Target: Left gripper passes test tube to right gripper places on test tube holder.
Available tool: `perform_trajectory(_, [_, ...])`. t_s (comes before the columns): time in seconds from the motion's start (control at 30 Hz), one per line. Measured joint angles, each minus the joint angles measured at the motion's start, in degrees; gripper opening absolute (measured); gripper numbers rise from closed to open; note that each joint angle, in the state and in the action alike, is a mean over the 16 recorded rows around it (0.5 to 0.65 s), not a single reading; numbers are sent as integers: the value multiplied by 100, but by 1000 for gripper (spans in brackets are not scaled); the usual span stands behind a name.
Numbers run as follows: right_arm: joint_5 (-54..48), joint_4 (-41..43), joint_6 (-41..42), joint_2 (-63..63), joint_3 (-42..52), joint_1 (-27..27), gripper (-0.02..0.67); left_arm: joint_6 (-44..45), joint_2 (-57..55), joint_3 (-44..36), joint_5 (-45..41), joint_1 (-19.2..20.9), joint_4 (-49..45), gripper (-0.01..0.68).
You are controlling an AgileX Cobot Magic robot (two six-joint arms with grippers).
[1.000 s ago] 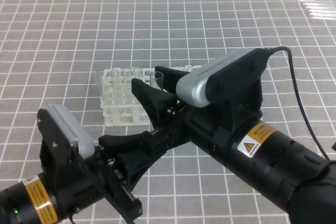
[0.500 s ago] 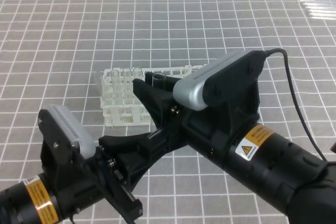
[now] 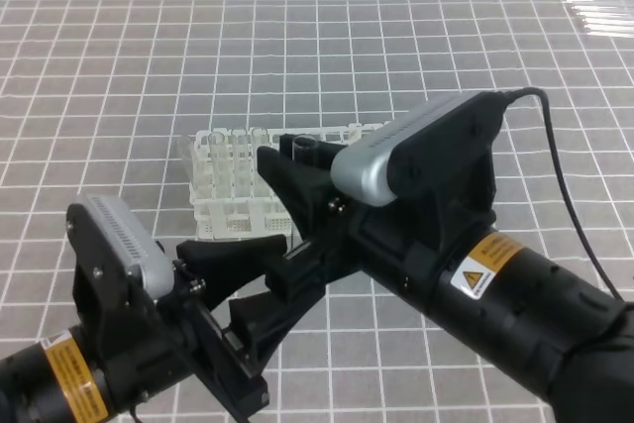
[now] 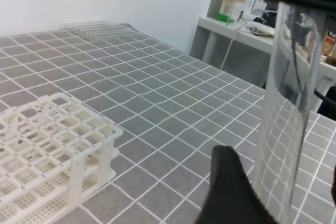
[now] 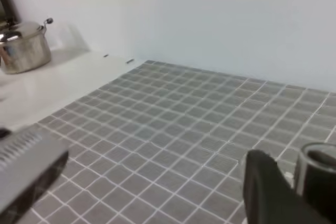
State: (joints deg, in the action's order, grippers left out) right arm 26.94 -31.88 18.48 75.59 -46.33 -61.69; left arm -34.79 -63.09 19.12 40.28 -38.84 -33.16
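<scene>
The test tube [image 3: 302, 149] is a clear tube; its open rim shows between the fingers of my right gripper [image 3: 289, 154], which is shut on it just in front of the white test tube holder [image 3: 230, 207]. In the left wrist view the test tube [image 4: 286, 103] hangs upright from the black claw above, beside one left finger [image 4: 231, 187]. My left gripper [image 3: 292, 263] sits below the right one with its jaws spread apart, open and no longer pinching the tube. The right wrist view shows the tube [image 5: 315, 174] beside one finger [image 5: 268, 187].
Several spare clear tubes [image 3: 599, 12] lie at the far right edge of the gridded grey mat. The holder [image 4: 47, 145] stands low at the left of the left wrist view. A metal pot [image 5: 23, 48] sits on a white counter beyond the mat.
The right gripper's jaws closed on the tube, then the left gripper's jaws spread apart and let go of it. Both arms stayed nearly in place.
</scene>
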Motion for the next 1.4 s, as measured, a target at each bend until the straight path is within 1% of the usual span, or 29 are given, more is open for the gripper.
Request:
perform_trajectory(0.17, [-149, -216, 335, -140, 0, 3, 90, -306, 461, 0, -327, 0, -472, 207])
perform_trajectory(0.23, [-229, -316, 484, -198, 0, 3, 90, -560, 758, 1, -564, -1, -772, 163])
perform_trajectory(0.4, [-429, -583, 843, -315, 0, 3, 89, -1588, 1798, -12, -1295, -1, -1936, 56])
perform_trajectory(0.5, [-530, -714, 982, -346, 0, 3, 89, -2419, 2520, -79, -1737, 0, -2751, 9])
perform_trajectory(0.73, [-622, -804, 1082, -355, 0, 3, 89, -4313, 4038, -552, -2417, 2, -4337, 0])
perform_trajectory(0.9, [-632, -809, 1098, -355, 0, 3, 89, -5103, 4762, -1081, -2637, 2, -4892, 0])
perform_trajectory(1.03, [-643, -809, 1110, -355, 0, 3, 89, -5401, 5109, -1495, -2886, 2, -5033, 0])
perform_trajectory(1.17, [-655, -809, 1131, -355, 0, 3, 89, -5466, 5276, -1768, -3180, 1, -5033, 0])
perform_trajectory(1.4, [-667, -809, 1175, -355, 0, 3, 89, -5444, 5309, -1940, -3671, -1, -5028, 0])
